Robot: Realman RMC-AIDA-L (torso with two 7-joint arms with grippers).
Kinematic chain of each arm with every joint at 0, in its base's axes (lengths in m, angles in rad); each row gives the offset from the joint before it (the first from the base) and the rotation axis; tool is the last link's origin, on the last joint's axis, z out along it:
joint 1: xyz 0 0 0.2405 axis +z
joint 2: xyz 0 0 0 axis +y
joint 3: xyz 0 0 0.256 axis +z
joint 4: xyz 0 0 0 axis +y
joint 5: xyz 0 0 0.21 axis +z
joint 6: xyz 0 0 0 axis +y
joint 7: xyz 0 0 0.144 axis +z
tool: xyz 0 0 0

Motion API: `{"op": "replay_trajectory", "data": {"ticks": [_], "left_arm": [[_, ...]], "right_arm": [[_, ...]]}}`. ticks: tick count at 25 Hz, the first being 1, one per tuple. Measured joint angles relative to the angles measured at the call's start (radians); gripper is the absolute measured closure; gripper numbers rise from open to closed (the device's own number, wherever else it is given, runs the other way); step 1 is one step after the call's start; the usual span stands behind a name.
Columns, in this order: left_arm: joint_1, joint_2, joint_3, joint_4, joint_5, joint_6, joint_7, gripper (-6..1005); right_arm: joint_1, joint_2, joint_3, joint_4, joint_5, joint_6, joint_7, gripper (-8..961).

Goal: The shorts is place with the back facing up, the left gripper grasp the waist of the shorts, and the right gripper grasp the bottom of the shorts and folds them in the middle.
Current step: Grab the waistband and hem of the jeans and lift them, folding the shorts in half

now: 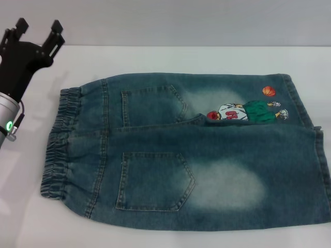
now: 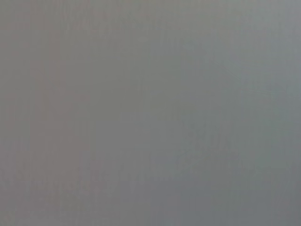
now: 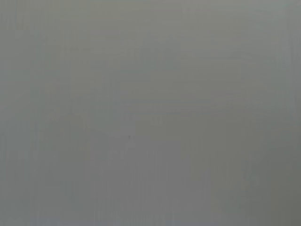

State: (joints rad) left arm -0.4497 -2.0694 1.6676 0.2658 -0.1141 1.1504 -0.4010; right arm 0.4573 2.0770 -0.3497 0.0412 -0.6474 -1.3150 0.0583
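Item one: the long blue washed-denim shorts (image 1: 191, 155), spread flat across the middle of the head view on the white table (image 1: 31, 217), back pockets up so you can fold them. Their ruched elastic waist (image 1: 59, 144) sits at the frame's left; the straight leg hems (image 1: 323, 170) at the right (cartoon print nearby). Item two: the left gripper (image 1: 39, 28), a black two-fingered claw, upper left of the frame, fingers spread, holding nothing, clear of the waist. The right gripper you won't find; both wrist views show only blank grey.
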Motion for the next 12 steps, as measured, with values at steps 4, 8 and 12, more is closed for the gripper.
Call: {"op": "replay_trajectory", "data": {"ticks": [4,8,12], "left_arm": [[0.008,0.002,0.033,0.003,0.001,0.006,-0.004,170],[0.011,0.002,0.035,0.003,0.001,0.007,-0.004,171],[0.011,-0.002,0.035,0.003,-0.003,0.006,-0.006,173]], "right_arm": [[0.003,0.0,0.0,-0.001,0.0,0.008,0.0,459],[0.003,0.0,0.0,-0.001,0.0,0.023,0.0,460],[0.0,0.0,0.0,-0.001,0.0,0.028,0.0,461]]}}
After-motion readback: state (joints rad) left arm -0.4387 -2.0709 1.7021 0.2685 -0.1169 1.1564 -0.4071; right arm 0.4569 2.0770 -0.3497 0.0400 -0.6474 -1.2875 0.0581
